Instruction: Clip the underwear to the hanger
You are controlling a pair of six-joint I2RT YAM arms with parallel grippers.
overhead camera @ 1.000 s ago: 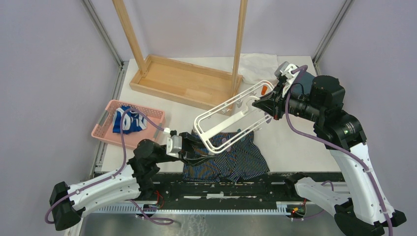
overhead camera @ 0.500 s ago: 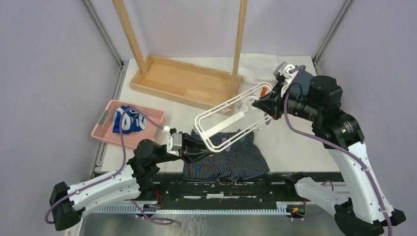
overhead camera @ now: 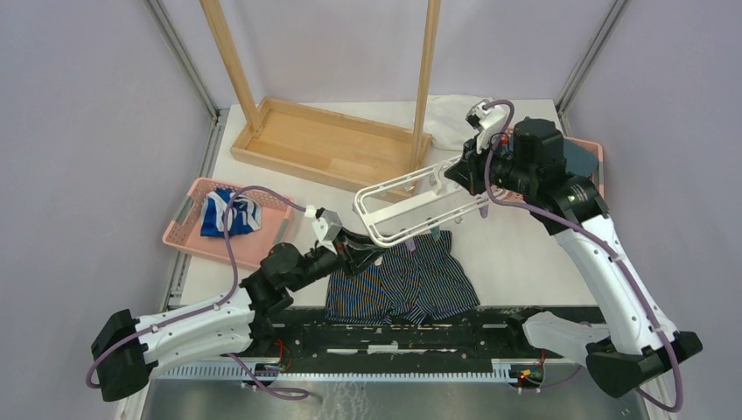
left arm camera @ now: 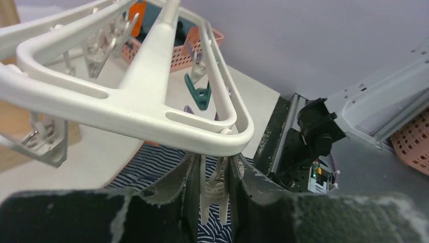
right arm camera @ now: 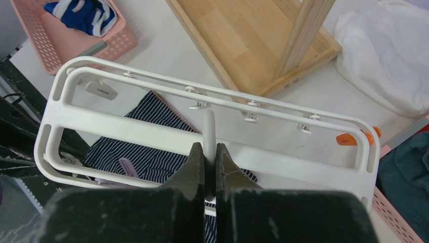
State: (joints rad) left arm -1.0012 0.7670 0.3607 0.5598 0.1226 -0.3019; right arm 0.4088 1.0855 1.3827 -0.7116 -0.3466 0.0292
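Observation:
The underwear, navy with thin stripes, lies flat on the table near the front edge. Above it the white hanger is held roughly level in the air. My right gripper is shut on its hook, fingertips pinching the stem. My left gripper reaches up under the hanger's near-left corner. In the left wrist view its fingers press both sides of a white clip dangling from that corner, with striped underwear below. An orange clip hangs at the frame's far end.
A tall wooden rack stands at the back. A pink basket at left holds a blue-and-white garment. A white cloth lies at back right, beside another pink basket with teal cloth. A teal clip hangs mid-frame.
The right arm lowered the hanger and turned it slightly. My left gripper moved down to the hanger's corner and narrowed its jaws onto the white clip.

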